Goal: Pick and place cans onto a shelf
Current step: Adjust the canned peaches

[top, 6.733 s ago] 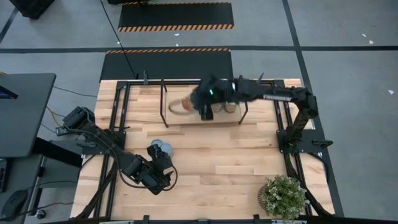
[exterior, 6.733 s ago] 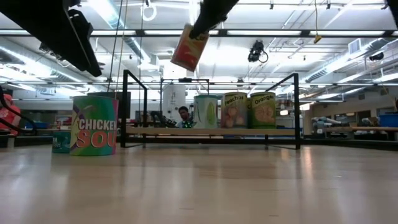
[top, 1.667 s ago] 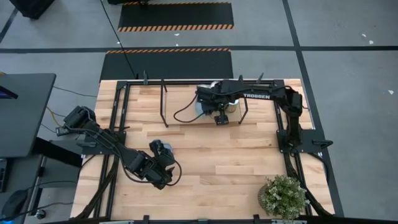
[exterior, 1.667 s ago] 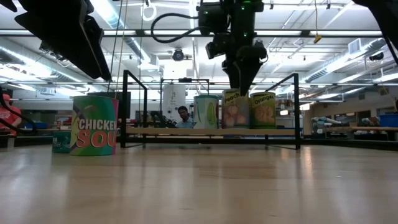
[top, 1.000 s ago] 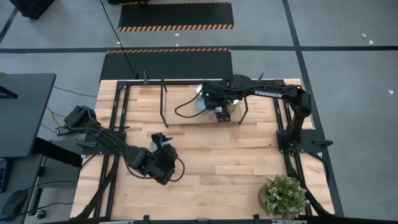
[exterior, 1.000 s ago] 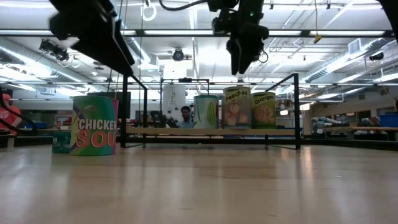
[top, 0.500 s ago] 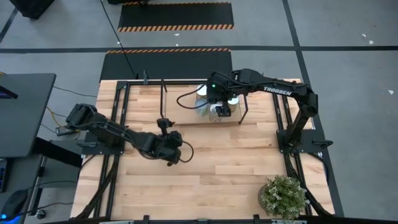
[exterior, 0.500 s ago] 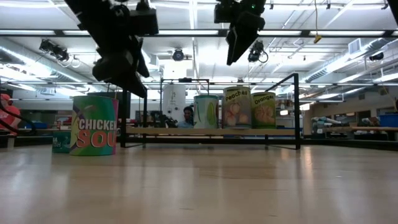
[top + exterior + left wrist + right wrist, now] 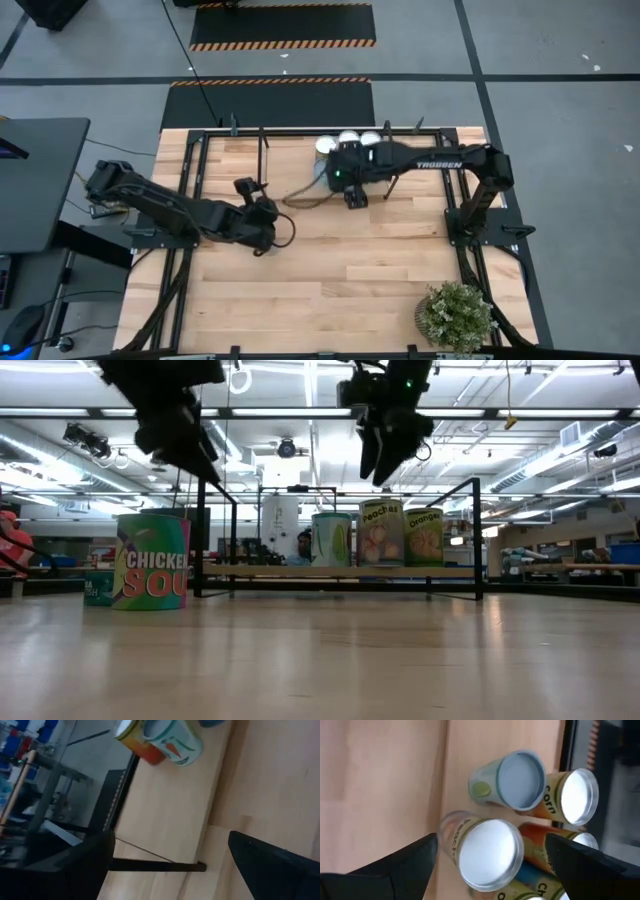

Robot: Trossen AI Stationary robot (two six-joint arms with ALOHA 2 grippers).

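At least six cans, corn (image 9: 331,540), peaches (image 9: 380,532) and orange (image 9: 424,537) among them, stand upright on the shelf (image 9: 340,571), a light-wood board on a black rod frame at the table's far side (image 9: 285,160). The right wrist view looks down on their tops; the peaches can (image 9: 487,852) is nearest. My right gripper (image 9: 384,460) hangs open and empty above them (image 9: 491,838). A big chicken soup can (image 9: 152,560) and a small teal can (image 9: 98,587) stand on the table at the left. My left gripper (image 9: 248,190) is open and empty, raised near the shelf's left end (image 9: 170,845).
A green potted plant (image 9: 457,315) stands at the table's near right corner. Black frame rails (image 9: 190,180) run along the table's left and right sides. The left wrist view shows a carrot-label can (image 9: 170,740) and a black rod (image 9: 155,866) on the wood.
My left gripper has risen from beside the cans at the table's near left and gone toward the far edge, up to the shelf's left end. My right gripper has come down and turned, and is now open above the peaches can on the shelf. The red-orange can it held is now on the shelf; the other cans have kept still.
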